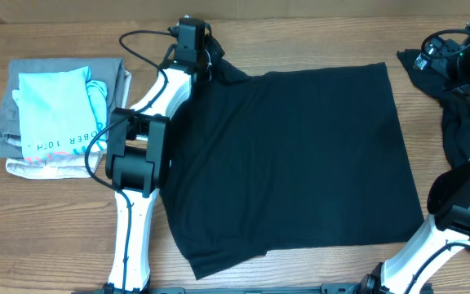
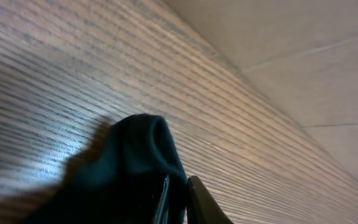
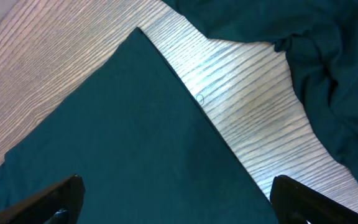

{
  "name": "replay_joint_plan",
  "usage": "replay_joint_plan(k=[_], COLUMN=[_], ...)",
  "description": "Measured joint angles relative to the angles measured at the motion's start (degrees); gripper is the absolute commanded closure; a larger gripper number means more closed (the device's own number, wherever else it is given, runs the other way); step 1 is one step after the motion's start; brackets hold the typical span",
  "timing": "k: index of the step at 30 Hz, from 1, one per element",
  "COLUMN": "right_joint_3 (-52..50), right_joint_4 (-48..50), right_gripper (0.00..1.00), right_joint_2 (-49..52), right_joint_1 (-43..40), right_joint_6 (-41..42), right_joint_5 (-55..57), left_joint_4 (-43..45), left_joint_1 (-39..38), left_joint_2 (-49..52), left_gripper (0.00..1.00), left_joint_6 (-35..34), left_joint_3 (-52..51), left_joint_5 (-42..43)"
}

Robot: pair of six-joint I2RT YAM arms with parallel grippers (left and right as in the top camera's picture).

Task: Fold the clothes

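A large black T-shirt (image 1: 292,163) lies spread flat across the middle of the table. My left gripper (image 1: 209,64) is at its far left corner and is closing on a raised fold of the black fabric (image 2: 142,162); the jaws show in the left wrist view (image 2: 178,200). A second black garment (image 1: 463,122) lies crumpled at the right edge and also shows in the right wrist view (image 3: 328,68). My right gripper (image 1: 445,51) is open and empty, its fingers (image 3: 179,196) wide apart above the T-shirt (image 3: 123,143) near the shirt's far right corner.
A stack of folded garments sits at the left: a light-blue shirt with dark lettering (image 1: 55,110) on grey (image 1: 6,114) and beige (image 1: 47,167) ones. A strip of bare wooden table (image 3: 253,112) separates the two black garments. A black cable (image 1: 137,49) loops by the left arm.
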Motion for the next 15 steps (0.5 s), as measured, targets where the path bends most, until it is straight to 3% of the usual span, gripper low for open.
replay_joint_plan(k=[12,15], right_joint_3=[0.0,0.0], right_joint_4=[0.0,0.0], right_gripper=[0.0,0.0], right_joint_2=[0.0,0.0], right_joint_1=[0.0,0.0], right_joint_6=[0.0,0.0], right_joint_5=[0.0,0.0], left_joint_4=[10.5,10.5], left_joint_1=[0.0,0.0], left_joint_2=[1.0,1.0], left_gripper=[0.87,0.95], left_joint_6=[0.0,0.0], left_joint_3=[0.2,0.2], left_joint_5=[2.5,2.9])
